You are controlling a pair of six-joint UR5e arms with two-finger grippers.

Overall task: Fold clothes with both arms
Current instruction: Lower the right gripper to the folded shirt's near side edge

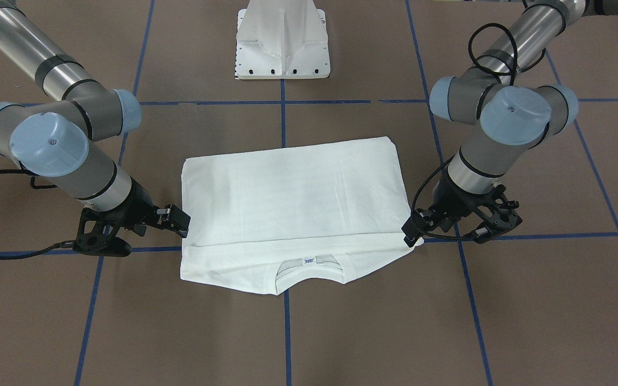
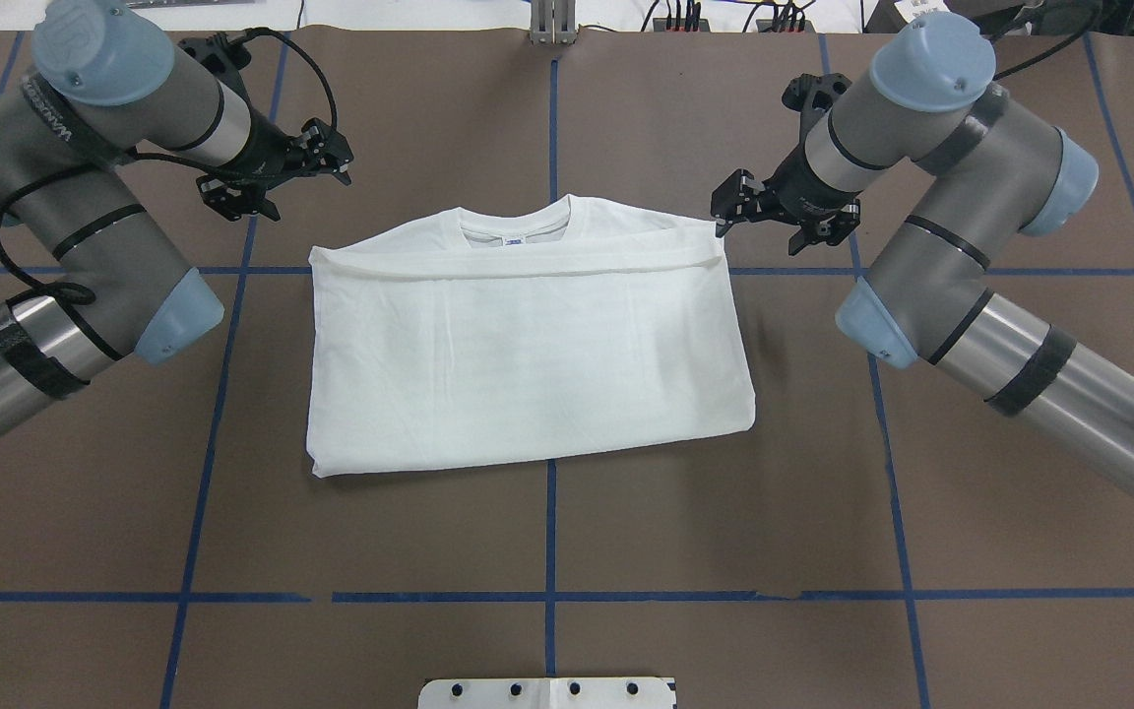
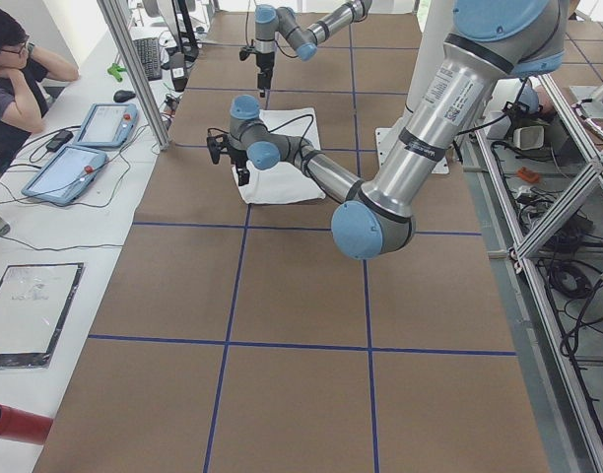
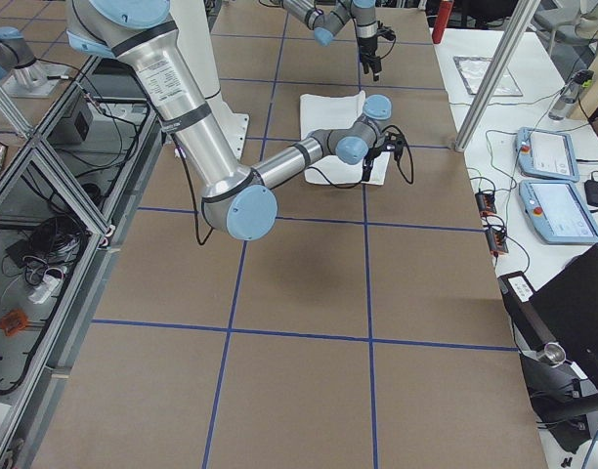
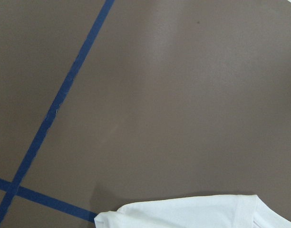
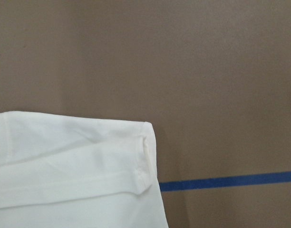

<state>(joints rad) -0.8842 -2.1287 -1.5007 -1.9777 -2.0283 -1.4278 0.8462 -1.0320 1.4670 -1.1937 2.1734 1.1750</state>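
The white T-shirt (image 2: 528,354) lies flat on the brown table, folded into a rectangle. Its ribbed collar and small label (image 1: 309,261) are on the edge away from the robot's base. My left gripper (image 2: 339,156) hovers open off the collar-side left corner, holding nothing. That corner (image 5: 193,211) shows at the bottom of the left wrist view. My right gripper (image 2: 722,212) is open just beside the collar-side right corner (image 6: 143,142), also with nothing in it. In the front-facing view the left gripper (image 1: 410,231) and right gripper (image 1: 180,219) flank the shirt's two sides.
A white metal pedestal (image 1: 282,43) stands at the robot's side of the table. Blue tape lines (image 2: 549,596) grid the brown surface. A person (image 3: 16,79) sits at a side bench with tablets (image 3: 80,158). Bare table surrounds the shirt.
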